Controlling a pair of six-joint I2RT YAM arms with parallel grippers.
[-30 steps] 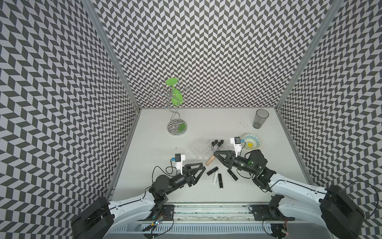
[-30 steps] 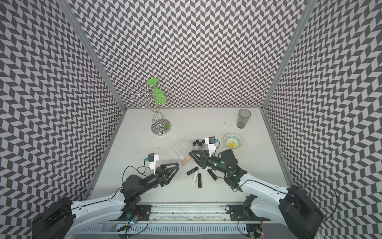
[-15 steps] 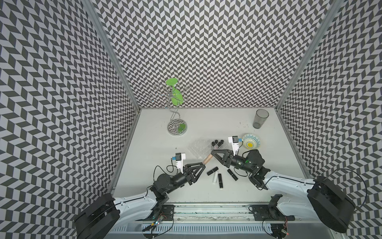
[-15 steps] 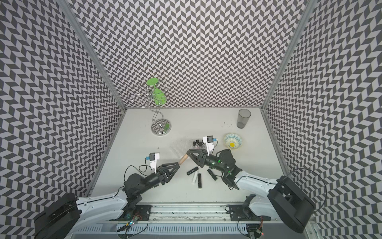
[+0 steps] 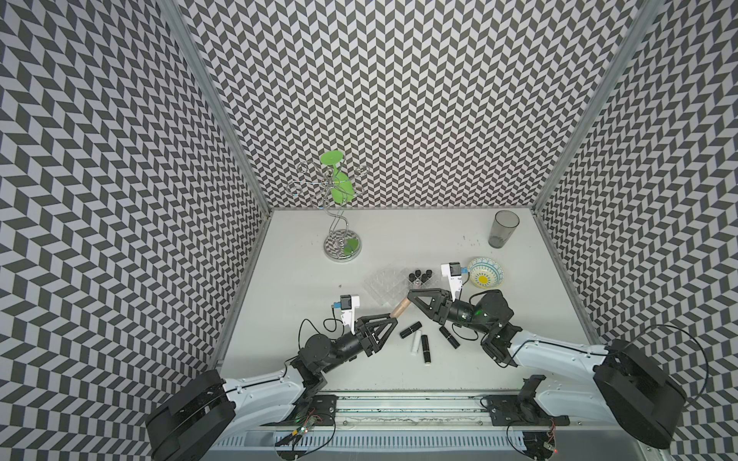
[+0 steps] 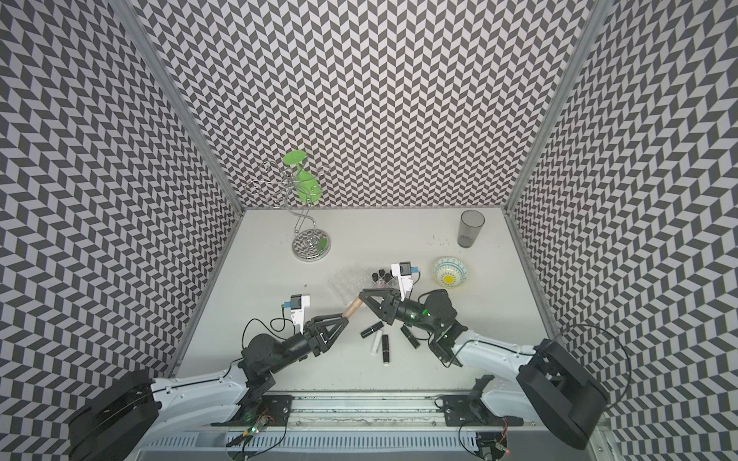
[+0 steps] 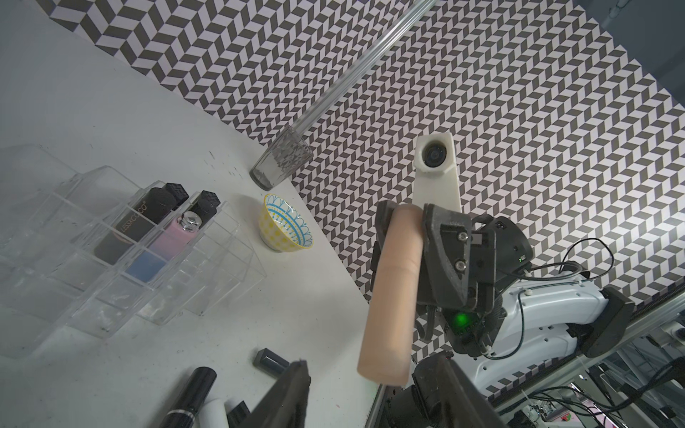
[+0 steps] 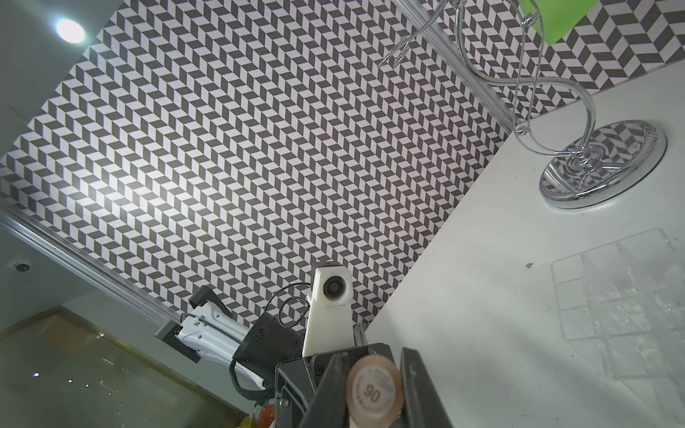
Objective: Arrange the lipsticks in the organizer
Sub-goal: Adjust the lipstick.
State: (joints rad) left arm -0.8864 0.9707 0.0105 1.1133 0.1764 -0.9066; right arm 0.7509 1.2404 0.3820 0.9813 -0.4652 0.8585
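Right end effector [image 5: 411, 296] is clamped on one end of the tan lipstick [image 5: 400, 310], held off the tabletop [image 5: 287, 287] just beside the organizer [image 5: 382, 284], on its robot-facing side. Left end effector [image 5: 393, 324] stands part-open, with its jaws flanking the tube's other end but not gripping it.

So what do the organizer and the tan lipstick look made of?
The organizer: clear glossy rigid plastic, probably acrylic; the table shows through its walls. The tan lipstick: matte smooth shell, likely plastic; no glare, faint seam round it.
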